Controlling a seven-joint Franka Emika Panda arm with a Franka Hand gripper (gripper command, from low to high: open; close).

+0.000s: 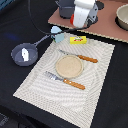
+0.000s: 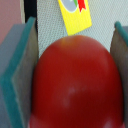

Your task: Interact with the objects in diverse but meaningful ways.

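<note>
My gripper (image 1: 76,20) hangs above the far edge of the placemat, shut on the red tomato (image 1: 73,20). In the wrist view the tomato (image 2: 75,80) fills the space between the two padded fingers (image 2: 21,70), and the flat yellow packet (image 2: 76,15) lies on the mat below it. In the exterior view the yellow packet (image 1: 77,40) lies just under the gripper. The pale blue cup (image 1: 57,34) lies near the mat's far left corner. The dark grey frying pan (image 1: 24,53) sits on the black table at the exterior view's left, with the small white piece (image 1: 24,51) inside.
A striped placemat (image 1: 45,92) carries a round beige plate (image 1: 69,66), a wooden-handled fork (image 1: 65,80) and a knife (image 1: 79,56). A brown board (image 1: 107,25) lies behind, with a bowl (image 1: 122,15) at the exterior view's far right.
</note>
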